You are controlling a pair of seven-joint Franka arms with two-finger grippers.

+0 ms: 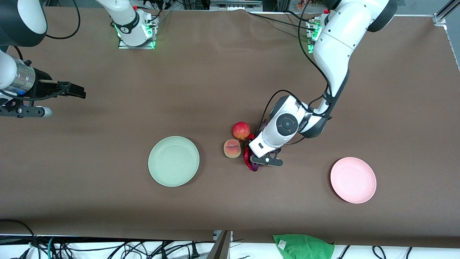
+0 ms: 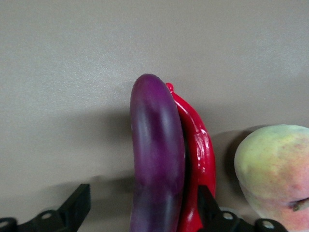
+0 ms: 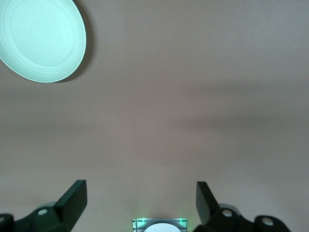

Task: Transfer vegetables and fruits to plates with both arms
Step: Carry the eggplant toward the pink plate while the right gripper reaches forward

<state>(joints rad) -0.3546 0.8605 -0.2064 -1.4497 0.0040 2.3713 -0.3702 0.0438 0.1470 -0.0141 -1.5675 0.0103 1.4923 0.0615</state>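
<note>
From the front, the left gripper (image 1: 256, 162) is seen low over the eggplant (image 1: 254, 167) and chili (image 1: 247, 157), beside the peach (image 1: 232, 148) and apple (image 1: 240, 130), between both plates.

In the left wrist view, spread jaws straddle the eggplant (image 2: 157, 159), the right finger over the chili (image 2: 198, 159); only the eggplant should be pinched.

In the right wrist view, the waiting right gripper (image 3: 141, 202) is held spread above bare desk (image 3: 193, 96).
</note>
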